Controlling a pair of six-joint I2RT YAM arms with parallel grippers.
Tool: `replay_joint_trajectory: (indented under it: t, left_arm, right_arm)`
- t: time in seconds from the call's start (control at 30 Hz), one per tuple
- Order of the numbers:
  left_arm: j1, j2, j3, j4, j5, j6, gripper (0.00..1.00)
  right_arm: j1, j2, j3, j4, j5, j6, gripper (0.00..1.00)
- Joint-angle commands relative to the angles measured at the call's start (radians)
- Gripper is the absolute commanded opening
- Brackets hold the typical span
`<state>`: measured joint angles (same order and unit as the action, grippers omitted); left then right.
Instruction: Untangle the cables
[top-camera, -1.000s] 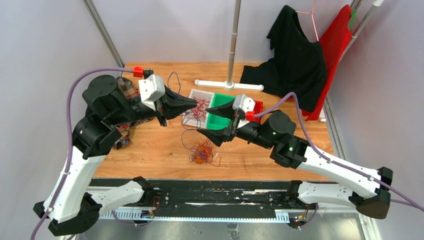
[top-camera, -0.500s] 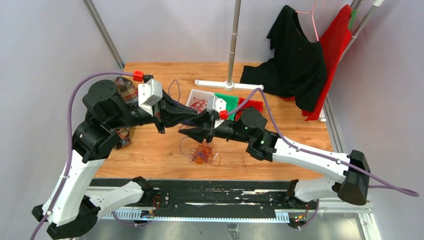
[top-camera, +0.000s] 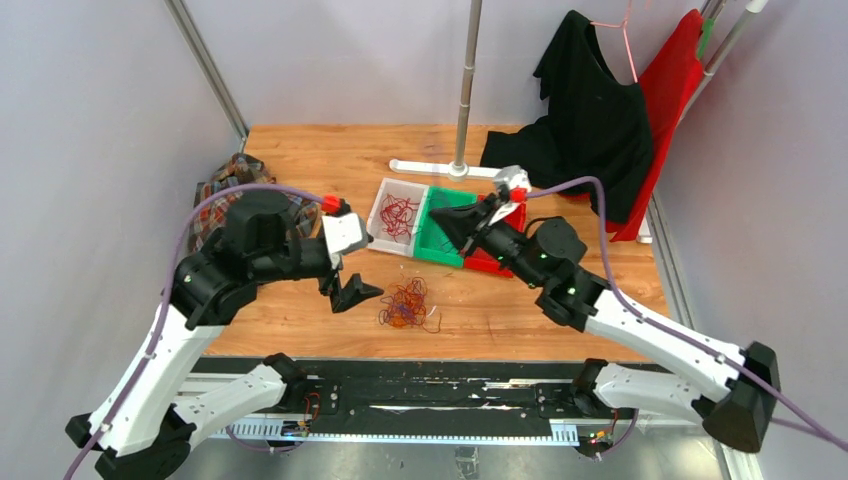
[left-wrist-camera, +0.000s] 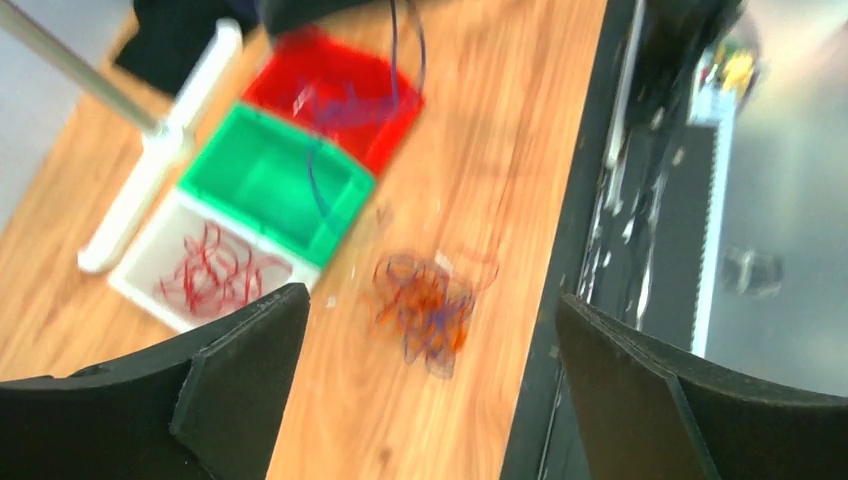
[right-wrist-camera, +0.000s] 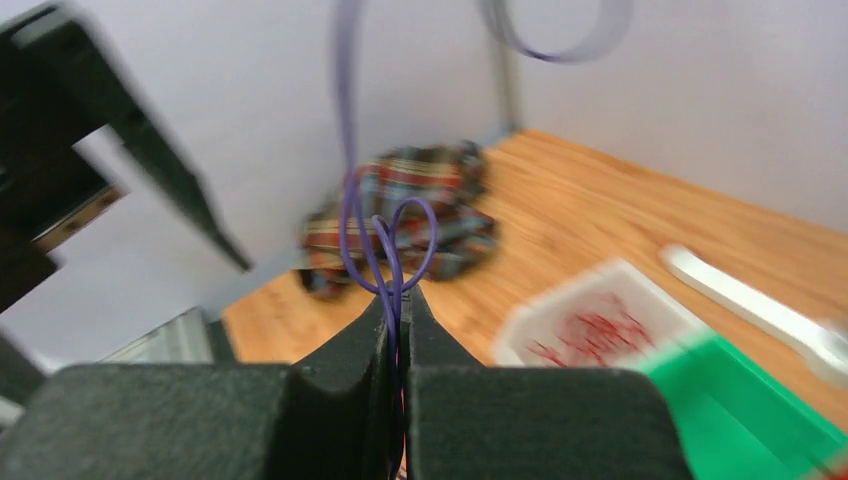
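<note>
Right gripper — jaws clenched on one purple cable, raised over the green bin, evidently to draw it free for sorting. Left gripper — jaws open, empty, beside the clump on the table.

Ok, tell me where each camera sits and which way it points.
Top external: above and behind the robot, looking down on the table; left arm, right arm, left gripper and right gripper all show.
Left wrist: on the left arm, looking down at the cable clump and white bin; its open fingers frame the view.
Right wrist: looking towards the plaid cloth; its shut fingers pinch a purple wire.
Shared: both wrist views show the white bin.
</note>
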<state>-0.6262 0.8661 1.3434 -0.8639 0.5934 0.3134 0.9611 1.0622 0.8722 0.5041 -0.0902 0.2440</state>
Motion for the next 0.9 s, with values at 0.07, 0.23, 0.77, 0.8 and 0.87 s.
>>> replay_joint_trajectory:
  t: [0.07,0.23,0.77,0.8,0.87]
  left_arm:
    - [-0.006,0.024,-0.056,-0.296,-0.232,0.363,0.98]
    - [-0.006,0.048,-0.099,-0.330,-0.312,0.381,0.98]
    - [-0.006,0.018,-0.086,-0.328,-0.239,0.385,0.98]
    - [-0.006,0.016,-0.084,-0.328,-0.238,0.385,0.98]
    - [-0.006,0.012,-0.082,-0.328,-0.238,0.386,0.98]
  right_arm:
    - [-0.141,-0.143,-0.057,-0.367,0.358,0.017,0.01]
    - [-0.247,-0.120,-0.068,-0.584,0.442,-0.014,0.01]
    - [-0.322,0.180,0.004,-0.461,0.461,-0.266,0.01]
    - [-0.323,0.202,0.013,-0.441,0.465,-0.286,0.01]
    - [-0.325,0.242,0.027,-0.392,0.467,-0.327,0.01]
